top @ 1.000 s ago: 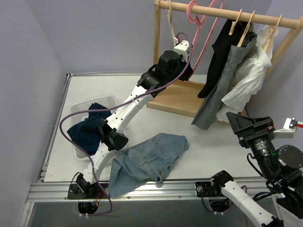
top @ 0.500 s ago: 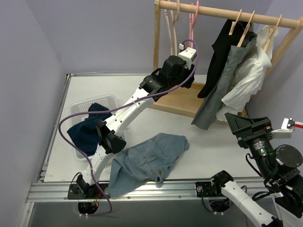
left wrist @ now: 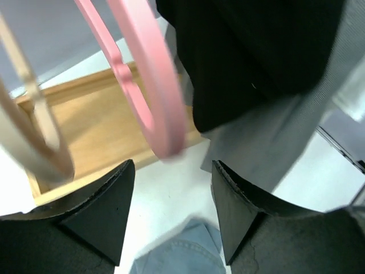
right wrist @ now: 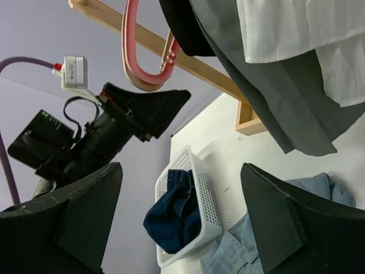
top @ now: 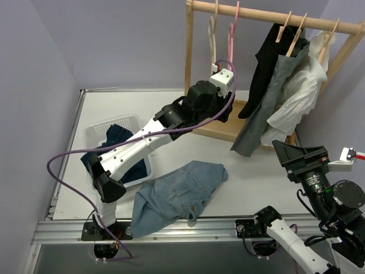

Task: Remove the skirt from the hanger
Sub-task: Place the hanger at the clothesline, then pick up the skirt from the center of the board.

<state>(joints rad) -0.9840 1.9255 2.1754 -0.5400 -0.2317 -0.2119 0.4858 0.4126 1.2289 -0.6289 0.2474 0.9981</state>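
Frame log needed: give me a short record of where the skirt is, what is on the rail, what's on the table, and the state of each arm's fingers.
skirt: blue denim skirt lies on the table; already off its hanger
on rail: grey garment, black garment, white blouse, pink hanger, bare wood hanger
table: denim skirt; basket with dark blue cloth
left fingers: open, empty, pink hanger just ahead
right fingers: open, empty, apart from the clothes
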